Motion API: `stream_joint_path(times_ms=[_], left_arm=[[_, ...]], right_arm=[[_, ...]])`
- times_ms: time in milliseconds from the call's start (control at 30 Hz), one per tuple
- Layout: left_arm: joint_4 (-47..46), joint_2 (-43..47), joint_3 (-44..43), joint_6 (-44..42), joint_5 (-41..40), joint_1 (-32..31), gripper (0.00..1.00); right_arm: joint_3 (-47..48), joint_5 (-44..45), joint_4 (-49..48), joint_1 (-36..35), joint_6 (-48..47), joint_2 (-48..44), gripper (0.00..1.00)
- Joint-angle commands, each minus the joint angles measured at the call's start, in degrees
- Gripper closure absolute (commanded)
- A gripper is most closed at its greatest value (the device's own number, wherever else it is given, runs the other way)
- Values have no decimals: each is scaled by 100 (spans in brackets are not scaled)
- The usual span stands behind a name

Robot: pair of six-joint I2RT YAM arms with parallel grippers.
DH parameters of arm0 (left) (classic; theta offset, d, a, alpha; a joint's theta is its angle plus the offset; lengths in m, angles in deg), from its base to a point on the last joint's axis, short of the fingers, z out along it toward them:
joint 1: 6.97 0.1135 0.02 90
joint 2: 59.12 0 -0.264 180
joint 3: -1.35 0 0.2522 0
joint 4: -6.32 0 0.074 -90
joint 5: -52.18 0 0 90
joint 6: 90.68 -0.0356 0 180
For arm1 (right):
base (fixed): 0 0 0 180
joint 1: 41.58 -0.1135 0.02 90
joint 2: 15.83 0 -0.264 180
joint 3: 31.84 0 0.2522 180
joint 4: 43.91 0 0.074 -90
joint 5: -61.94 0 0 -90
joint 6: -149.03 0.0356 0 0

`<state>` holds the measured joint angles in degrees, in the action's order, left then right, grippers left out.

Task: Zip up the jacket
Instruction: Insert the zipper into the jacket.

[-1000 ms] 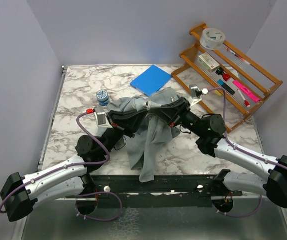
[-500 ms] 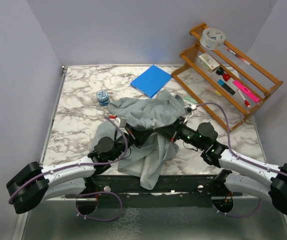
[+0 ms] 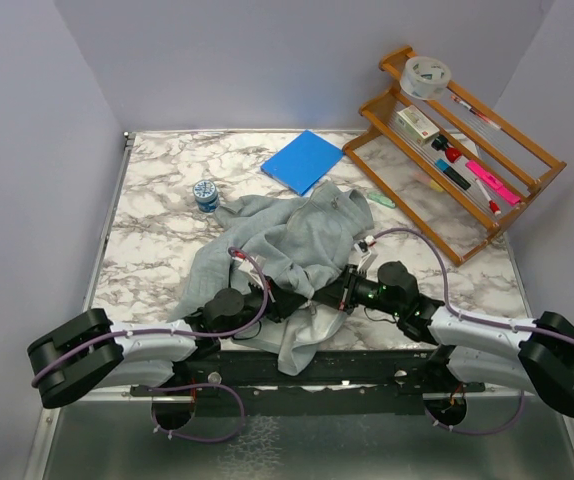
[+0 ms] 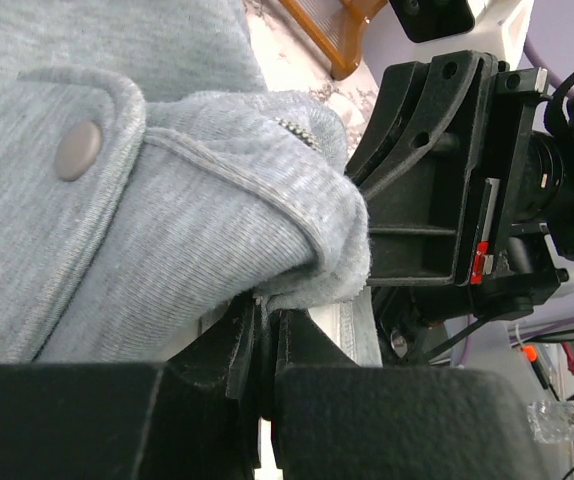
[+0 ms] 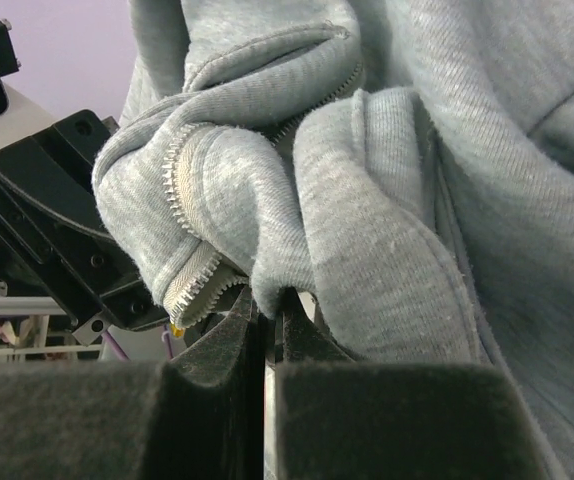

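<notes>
grey fleece jacket (image 3: 297, 235), heaped at the table (image 3: 147, 200) front, is pinched by the left gripper (image 4: 264, 325) and right gripper (image 5: 267, 315) (both clenched on thin folds), so a hard pull may free it.

Jacket (image 3: 289, 235) cropped in both wrist views, left pincer (image 4: 265, 338) and right pincer (image 5: 267, 318) tips buried under it from above

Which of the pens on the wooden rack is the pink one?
The thick bright pink plastic highlighter, on the lower shelf of the brown wooden rack near its right end; the marker left of it is dark blue and black.
</notes>
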<state>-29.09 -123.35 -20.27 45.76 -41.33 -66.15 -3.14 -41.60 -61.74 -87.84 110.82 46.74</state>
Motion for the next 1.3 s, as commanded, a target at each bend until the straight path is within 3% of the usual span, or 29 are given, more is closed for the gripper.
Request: stream_joint_path(times_ms=[0,233,700,900,1067,1167,1267], left_arm=[[824,-109,302,319,525,-130,100],[1420,49,112,524,498,-129,100],[2251,438,-216,503,635,-130,100],[2422,447,-286,652,749,-129,100],[2622,458,-400,689,769,-129,100],[2681,479,-481,762,854,-129,100],[2800,578,-531,837,910,-129,100]], right_arm=[[-26,394,-422,82,121,-50,100],[65,158,293,81,-38,-474,96],[939,852,3555,80,-1291,-2354,70],[2185,1330,4502,76,-3383,-1894,50],[3382,1535,5253,72,-4629,-862,48],[3478,1727,5082,-491,-5072,-684,50],[3526,2892,5283,-1821,-5092,-516,50]])
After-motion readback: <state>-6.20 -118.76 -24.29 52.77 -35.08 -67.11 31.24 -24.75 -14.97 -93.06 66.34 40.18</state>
